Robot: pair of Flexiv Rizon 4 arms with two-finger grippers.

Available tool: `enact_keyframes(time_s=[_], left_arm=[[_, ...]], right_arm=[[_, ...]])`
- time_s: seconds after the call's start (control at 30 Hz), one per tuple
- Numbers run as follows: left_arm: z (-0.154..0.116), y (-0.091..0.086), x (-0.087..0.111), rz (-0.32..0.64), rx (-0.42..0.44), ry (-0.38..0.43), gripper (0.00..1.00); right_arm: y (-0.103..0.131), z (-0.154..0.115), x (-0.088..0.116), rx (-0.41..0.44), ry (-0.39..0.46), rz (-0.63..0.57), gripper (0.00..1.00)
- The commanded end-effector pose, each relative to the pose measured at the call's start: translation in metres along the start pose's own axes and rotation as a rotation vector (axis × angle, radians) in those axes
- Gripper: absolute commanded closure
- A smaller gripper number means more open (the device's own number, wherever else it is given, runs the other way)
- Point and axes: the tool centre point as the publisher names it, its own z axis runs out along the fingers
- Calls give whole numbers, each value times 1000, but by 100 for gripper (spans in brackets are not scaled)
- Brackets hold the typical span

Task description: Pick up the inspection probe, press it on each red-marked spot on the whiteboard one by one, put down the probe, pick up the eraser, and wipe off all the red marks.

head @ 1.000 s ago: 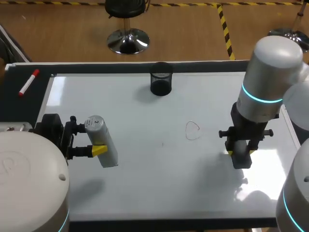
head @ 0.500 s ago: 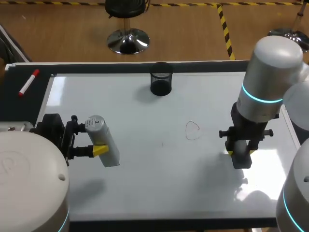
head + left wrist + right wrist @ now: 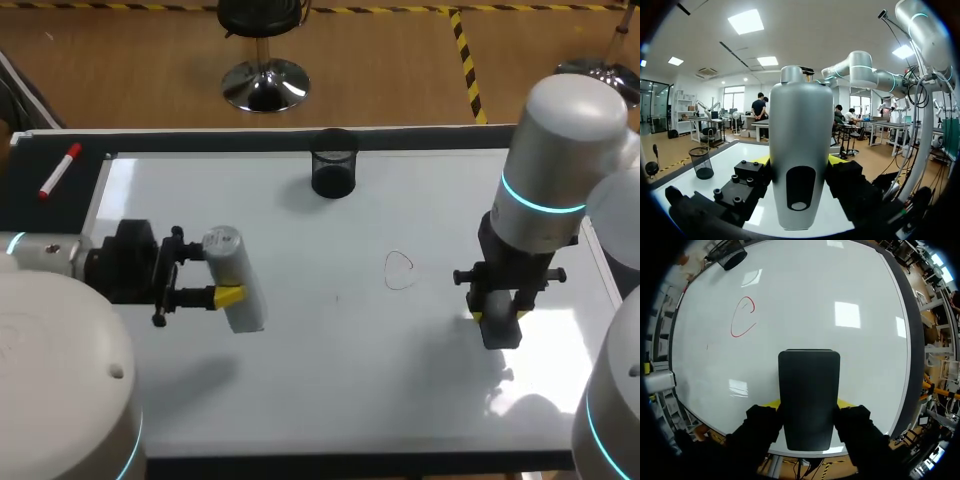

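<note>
Moved inward since the earlier frame: my left gripper [image 3: 214,276] now carries the inspection probe [image 3: 235,283] farther over the whiteboard [image 3: 330,390], while my right arm has stayed put. The probe is a grey, bottle-shaped cylinder gripped at its middle between my left fingers. From above, its long axis stands roughly upright over the board, with the capped narrow end up. It hangs above the surface, with its shadow below. A small dark mark on the cap is too small to read. From the left wrist, the probe [image 3: 800,125] stands upright across my fingers, with a dark oval opening near its lower end. My right gripper [image 3: 809,403] is clamped on the dark eraser [image 3: 809,380], which points straight down. A red loop mark [image 3: 743,317] lies ahead of it. A black mesh cup [image 3: 333,172] stands near the far edge. A red marker [image 3: 60,170] lies off the board's left side.
</note>
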Motion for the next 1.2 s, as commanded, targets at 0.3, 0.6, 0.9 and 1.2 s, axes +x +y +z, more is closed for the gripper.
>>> enact_keyframes(time_s=[0.3, 0.6, 0.9, 1.2], left_arm=[[49, 11, -45, -8, 3, 102, 100], [73, 9, -63, 10, 23, 131, 100], [98, 12, -78, 11, 35, 144, 100], [118, 14, -90, 18, 51, 162, 100]], right_arm=[[-1, -1, -1, -2, 2, -2, 100], [-1, -1, -1, -2, 2, -2, 100], [-1, -1, -1, -2, 2, -2, 100], [-1, -1, -1, -2, 2, -2, 100]])
